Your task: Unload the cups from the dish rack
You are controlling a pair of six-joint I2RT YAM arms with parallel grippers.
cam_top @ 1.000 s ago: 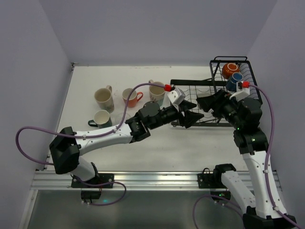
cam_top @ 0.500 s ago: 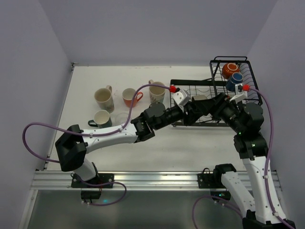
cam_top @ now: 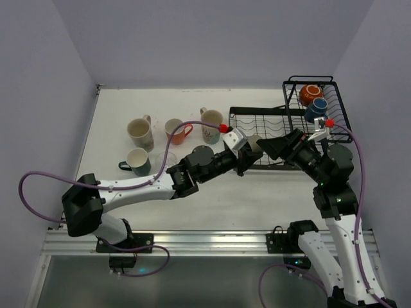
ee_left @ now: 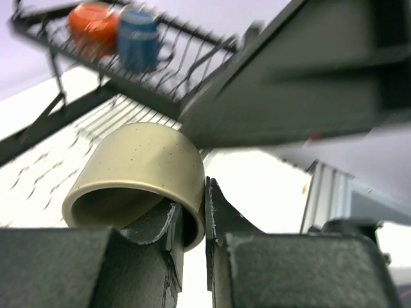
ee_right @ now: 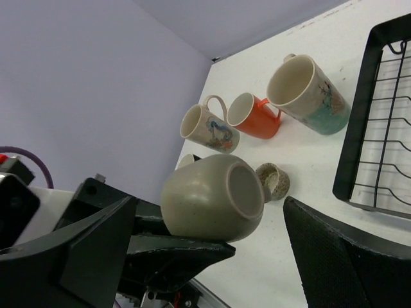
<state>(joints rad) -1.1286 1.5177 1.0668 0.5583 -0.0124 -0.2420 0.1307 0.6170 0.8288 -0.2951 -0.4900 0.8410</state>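
A beige cup (cam_top: 255, 142) (ee_left: 138, 173) (ee_right: 212, 196) hangs in the air over the left part of the black wire dish rack (cam_top: 257, 122). My left gripper (cam_top: 247, 156) (ee_left: 192, 212) is shut on its rim, one finger inside and one outside. To the cup's right my right gripper (cam_top: 273, 146) (ee_right: 212, 212) stands open, its fingers wide of the cup and not touching it. An orange cup (cam_top: 309, 94) (ee_left: 93, 22) and a blue cup (cam_top: 316, 109) (ee_left: 138, 38) sit in the raised basket (cam_top: 334, 106).
On the table left of the rack stand a patterned cream mug (cam_top: 140, 133) (ee_right: 209, 127), an orange-red mug (cam_top: 175, 130) (ee_right: 253, 115), a tall cream and teal mug (cam_top: 210, 125) (ee_right: 308, 86), a dark teal mug (cam_top: 137, 159) and a small speckled cup (ee_right: 273, 181).
The left gripper closed on the beige cup's rim. The right gripper opened and let the cup go. The left arm drew back a little to the left with the cup.
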